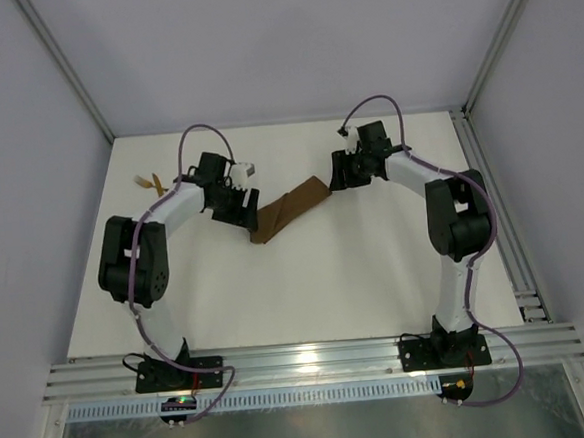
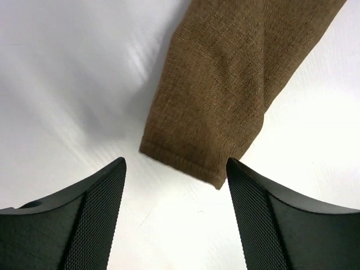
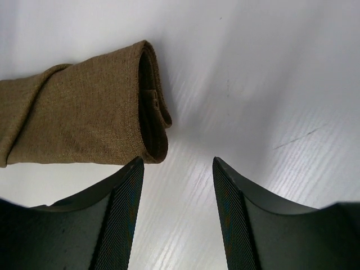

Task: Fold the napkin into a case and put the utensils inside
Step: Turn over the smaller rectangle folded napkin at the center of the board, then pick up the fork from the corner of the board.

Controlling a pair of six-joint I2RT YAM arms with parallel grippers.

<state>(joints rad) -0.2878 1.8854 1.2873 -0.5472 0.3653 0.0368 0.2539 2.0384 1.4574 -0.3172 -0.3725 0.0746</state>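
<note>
The brown napkin (image 1: pixel 289 209) lies folded into a long thin strip in the middle of the counter (image 1: pixel 327 287). The left gripper (image 2: pixel 175 166) is spread wide at one end, holding nothing. The right gripper (image 3: pixel 177 163) is half open at the other end. The utensils (image 1: pixel 149 182) lie near the far left corner.

We've got our left gripper (image 2: pixel 175 171) spread wide, mesh-padded fingers (image 2: pixel 98 219) low over the white counter (image 2: pixel 62 79). The case (image 2: pixel 225 90), folded brown cloth, lies flat just ahead, its hemmed end facing the gap, one corner close beside a fingertip.
</note>
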